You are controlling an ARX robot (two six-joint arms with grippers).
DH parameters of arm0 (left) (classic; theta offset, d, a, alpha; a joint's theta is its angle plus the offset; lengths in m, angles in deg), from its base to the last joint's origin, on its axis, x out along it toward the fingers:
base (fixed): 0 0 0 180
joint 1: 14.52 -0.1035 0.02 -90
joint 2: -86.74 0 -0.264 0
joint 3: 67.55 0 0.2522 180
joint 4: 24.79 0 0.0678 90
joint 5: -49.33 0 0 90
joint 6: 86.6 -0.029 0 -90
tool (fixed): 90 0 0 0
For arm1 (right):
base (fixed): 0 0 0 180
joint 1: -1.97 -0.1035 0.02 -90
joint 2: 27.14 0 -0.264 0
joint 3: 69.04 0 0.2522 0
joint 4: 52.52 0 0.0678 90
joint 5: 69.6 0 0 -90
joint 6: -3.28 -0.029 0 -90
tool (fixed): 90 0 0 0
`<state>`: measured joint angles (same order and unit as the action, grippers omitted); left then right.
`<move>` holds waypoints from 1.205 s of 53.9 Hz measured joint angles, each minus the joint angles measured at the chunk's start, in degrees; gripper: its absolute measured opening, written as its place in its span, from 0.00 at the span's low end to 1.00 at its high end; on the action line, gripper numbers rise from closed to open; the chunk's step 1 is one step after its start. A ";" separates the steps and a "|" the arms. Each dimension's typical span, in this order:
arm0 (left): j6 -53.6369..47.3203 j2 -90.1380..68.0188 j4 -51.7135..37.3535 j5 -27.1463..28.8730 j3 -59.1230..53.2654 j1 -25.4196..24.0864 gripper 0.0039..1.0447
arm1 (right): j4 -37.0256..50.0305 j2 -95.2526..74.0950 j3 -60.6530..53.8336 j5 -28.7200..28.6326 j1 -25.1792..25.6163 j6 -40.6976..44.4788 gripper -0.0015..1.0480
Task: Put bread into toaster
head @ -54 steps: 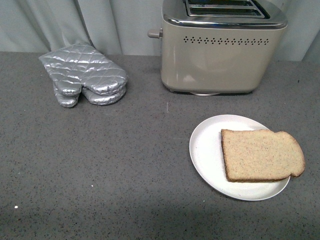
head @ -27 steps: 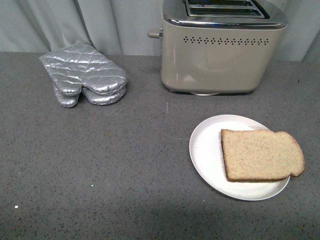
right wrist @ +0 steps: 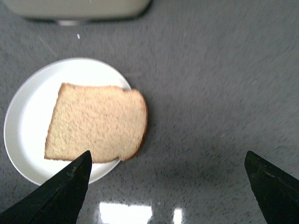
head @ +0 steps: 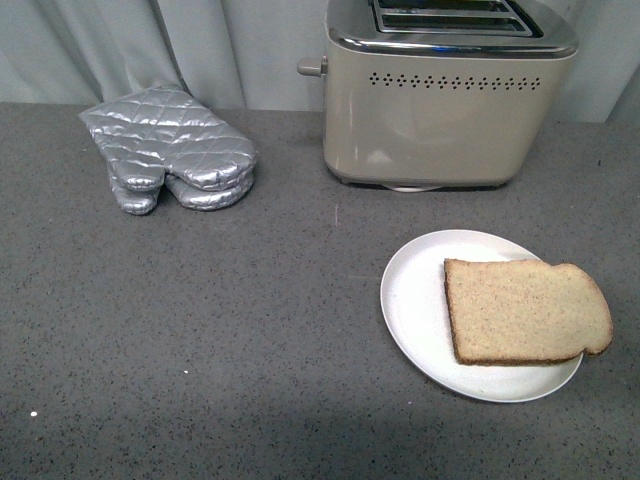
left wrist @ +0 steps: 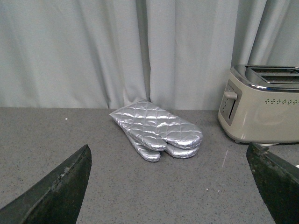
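On plate [head: 410, 300], bread [head: 525, 312], apparently overhanging, toaster [head: 440, 110] behind

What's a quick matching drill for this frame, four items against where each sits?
Items:
1. bread
2. toaster
3. oven mitts
4. plate

Places (front view):
a. far left, near the curtain
b. lying on the plate, overhanging its right rim
c. at the back, right of centre
d. on the counter, in front of the toaster

Pairs: 1-b, 2-c, 3-a, 4-d
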<state>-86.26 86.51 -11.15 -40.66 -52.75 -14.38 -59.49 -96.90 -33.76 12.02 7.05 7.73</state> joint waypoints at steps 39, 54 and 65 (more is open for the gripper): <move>0.00 0.00 0.00 -0.02 0.00 0.00 0.94 | -3.02 -43.28 24.17 -11.08 -1.01 -4.98 0.91; -0.02 0.00 0.00 -0.02 0.00 0.00 0.94 | -1.86 -45.88 24.98 -10.75 -2.64 -8.46 0.61; -0.02 0.00 0.00 -0.02 0.00 0.00 0.94 | -2.45 -46.25 25.73 -10.62 -2.71 -9.53 0.30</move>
<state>-86.28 86.51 -11.15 -40.68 -52.75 -14.38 -61.94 -143.14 -8.04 1.40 4.34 -1.80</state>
